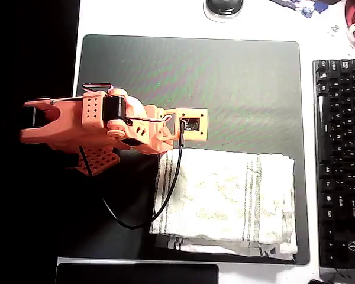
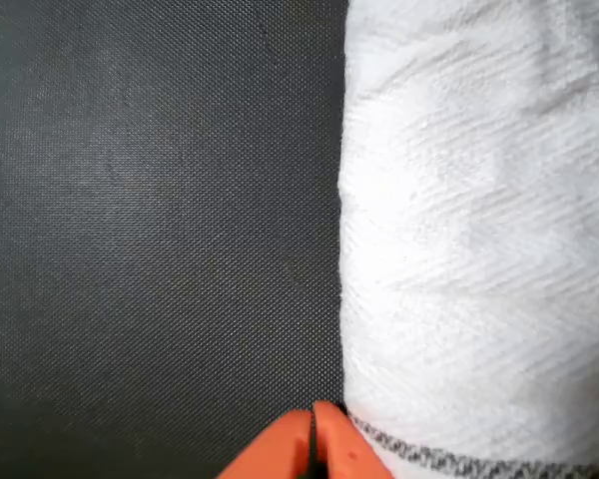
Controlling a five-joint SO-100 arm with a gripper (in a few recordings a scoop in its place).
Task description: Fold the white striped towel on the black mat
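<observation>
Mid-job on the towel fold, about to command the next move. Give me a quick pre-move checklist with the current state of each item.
1. White striped towel lies on the black mat: ok, lying in the mat's lower right part in the overhead view.
2. Fold state: ok so far, an upper layer lies over a lower one that sticks out along the bottom edge; layers are not flush.
3. Gripper jaws: shut, tips together with no cloth between them in the wrist view: ok for a free move, not ok for pulling.
4. Gripper position: ok, at the towel's edge near a striped corner.
5. Black cable draped over the towel's left end: not ok, it could drag the cloth.
6. Keyboard lies apart from the towel: ok.
</observation>
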